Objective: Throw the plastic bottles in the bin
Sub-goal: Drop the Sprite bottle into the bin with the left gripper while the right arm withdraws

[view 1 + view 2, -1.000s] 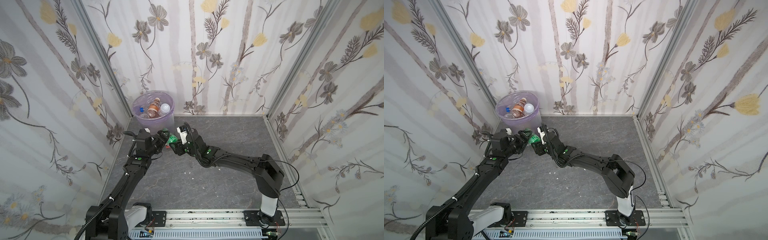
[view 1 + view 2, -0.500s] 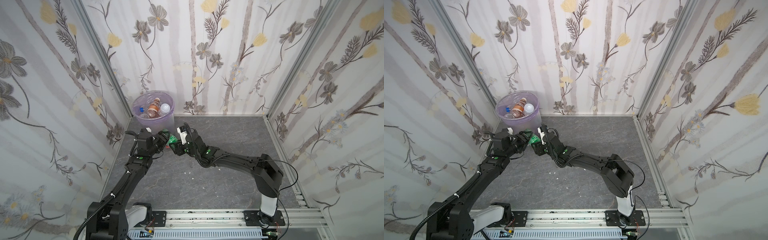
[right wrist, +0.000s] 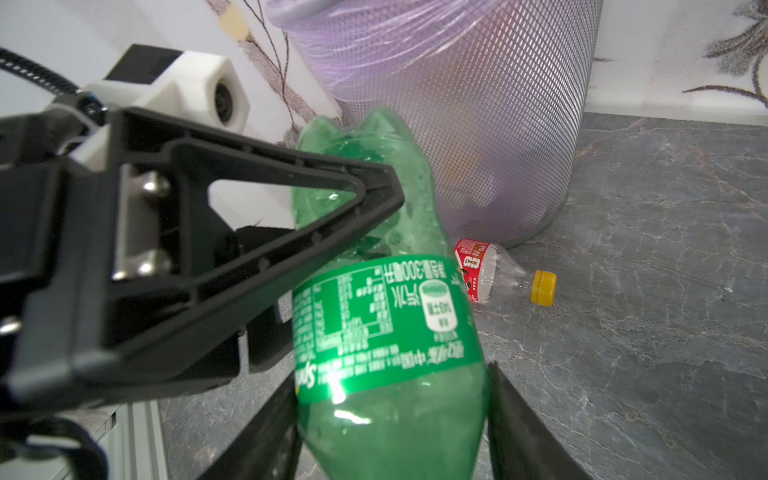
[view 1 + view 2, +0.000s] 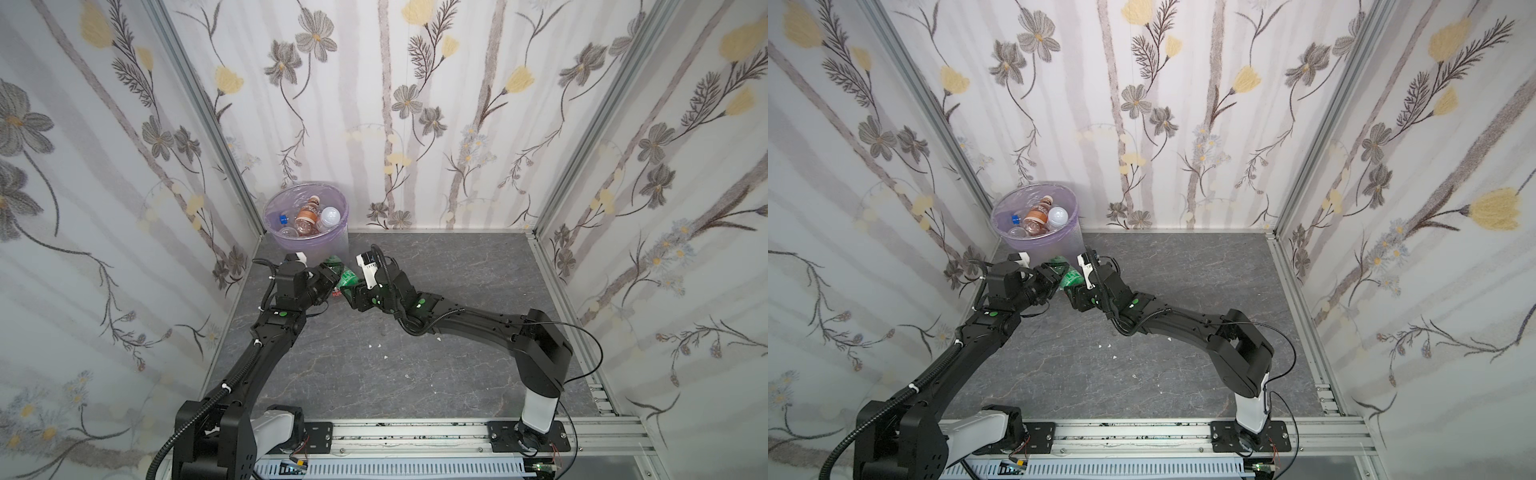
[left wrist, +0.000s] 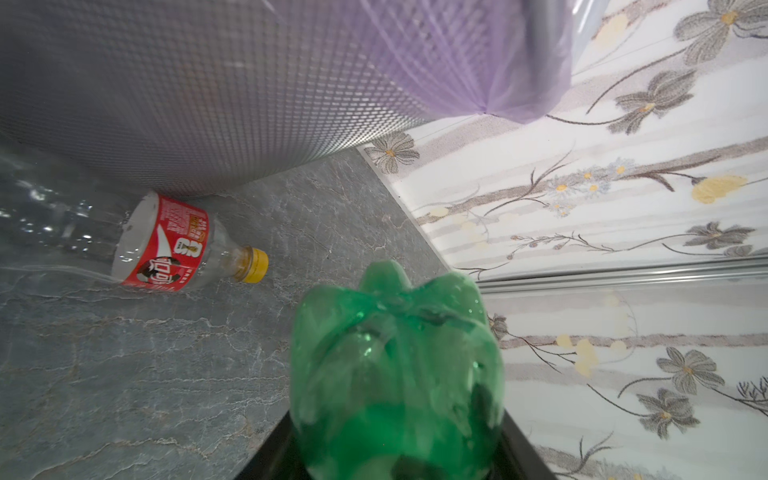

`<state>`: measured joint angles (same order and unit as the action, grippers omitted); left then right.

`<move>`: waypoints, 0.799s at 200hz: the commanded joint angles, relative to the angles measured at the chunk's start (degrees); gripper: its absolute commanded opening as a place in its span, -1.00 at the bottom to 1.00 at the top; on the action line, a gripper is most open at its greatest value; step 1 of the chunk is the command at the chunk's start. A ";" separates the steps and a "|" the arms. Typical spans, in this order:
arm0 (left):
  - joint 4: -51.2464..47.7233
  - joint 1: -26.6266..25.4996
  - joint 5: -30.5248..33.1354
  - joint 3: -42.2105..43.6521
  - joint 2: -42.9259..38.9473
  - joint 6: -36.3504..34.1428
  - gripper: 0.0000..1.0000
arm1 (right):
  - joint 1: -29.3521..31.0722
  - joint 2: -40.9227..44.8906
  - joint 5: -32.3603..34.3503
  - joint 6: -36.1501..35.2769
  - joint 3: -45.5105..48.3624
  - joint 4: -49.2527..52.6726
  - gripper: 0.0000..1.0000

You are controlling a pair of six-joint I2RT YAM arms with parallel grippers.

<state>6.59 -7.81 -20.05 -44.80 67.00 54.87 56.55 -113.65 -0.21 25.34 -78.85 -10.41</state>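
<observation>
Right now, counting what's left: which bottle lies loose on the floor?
The red-labelled bottle with the yellow cap, on its side at the bin's base. The green bottle is held up; the other bottles are in the bin.

The bin [image 4: 340, 243] stands on the desk [image 4: 457, 270] in its far left corner, against both walls, with several bottles [image 4: 306, 216] inside. Just before it, the Sprite bottle [image 4: 347, 279] is between the left gripper [image 4: 331, 275] on its left and the right gripper [image 4: 352, 286] on its right. A cola bottle [image 5: 166, 245] lies on the desk beside the bin's base.
</observation>
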 commanded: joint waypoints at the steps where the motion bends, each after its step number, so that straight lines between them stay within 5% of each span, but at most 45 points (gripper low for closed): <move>1: -1.82 0.51 3.85 -3.59 0.78 -6.36 -0.12 | 0.03 5.05 -2.59 -3.63 3.09 -3.10 0.59; 22: -7.73 0.98 5.56 -8.83 1.53 -11.94 -0.13 | -0.54 11.04 0.16 -4.90 7.93 -3.64 0.99; 69: -19.91 1.73 13.18 -26.54 3.36 -25.63 -0.13 | -4.62 19.48 4.10 -5.44 14.87 -3.98 0.99; 107: -22.59 1.62 26.44 -45.42 4.81 -41.45 -0.13 | -6.50 20.44 3.99 -4.62 16.55 -3.12 0.99; 160: -24.75 0.51 42.78 -67.86 18.40 -63.35 -0.12 | -7.24 21.32 3.99 -4.50 17.32 -1.82 0.99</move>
<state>-15.81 -6.83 12.67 -104.77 80.82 5.54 49.74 -92.92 3.38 20.78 -61.89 -12.29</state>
